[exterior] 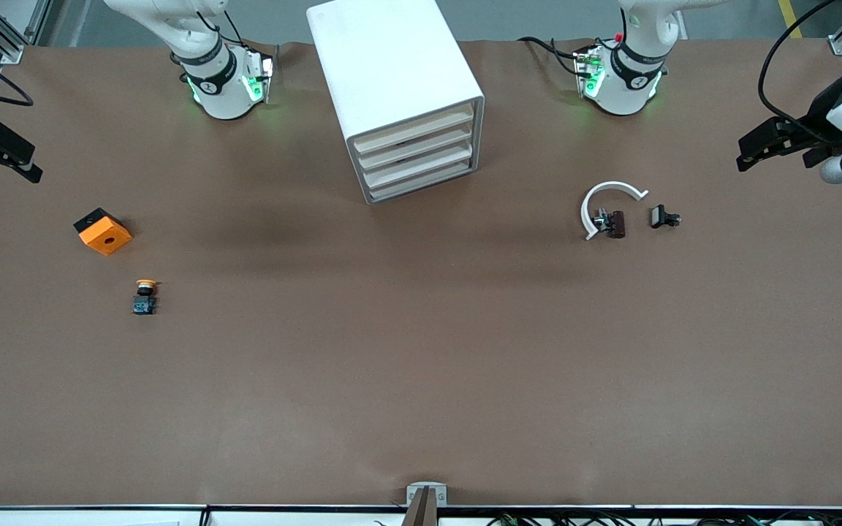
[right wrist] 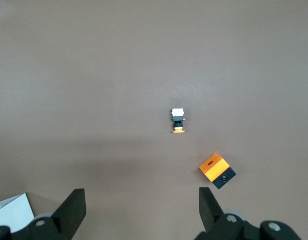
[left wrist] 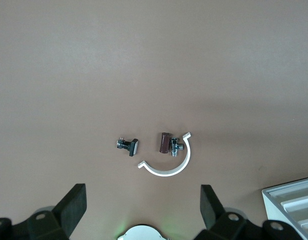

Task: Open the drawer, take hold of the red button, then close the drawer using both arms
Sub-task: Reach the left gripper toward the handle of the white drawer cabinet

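Note:
The white cabinet (exterior: 395, 88) stands at the middle of the table near the robots' bases. Its stacked cream-fronted drawers (exterior: 417, 157) are all shut; I cannot tell which is the task's drawer. The red-capped button is hidden. My left gripper (exterior: 750, 150) hangs open and empty over the left arm's end of the table. My right gripper (exterior: 30, 164) hangs open and empty over the right arm's end. In the left wrist view the left gripper (left wrist: 142, 205) holds nothing between its wide-apart fingers (left wrist: 73, 205). In the right wrist view the right gripper (right wrist: 142, 207) stands just as wide.
An orange cube (exterior: 102, 231) and a yellow-capped button (exterior: 145, 296) lie toward the right arm's end. A white C-shaped ring (exterior: 606, 201), a small brown part (exterior: 615, 223) and a small black part (exterior: 664, 217) lie toward the left arm's end.

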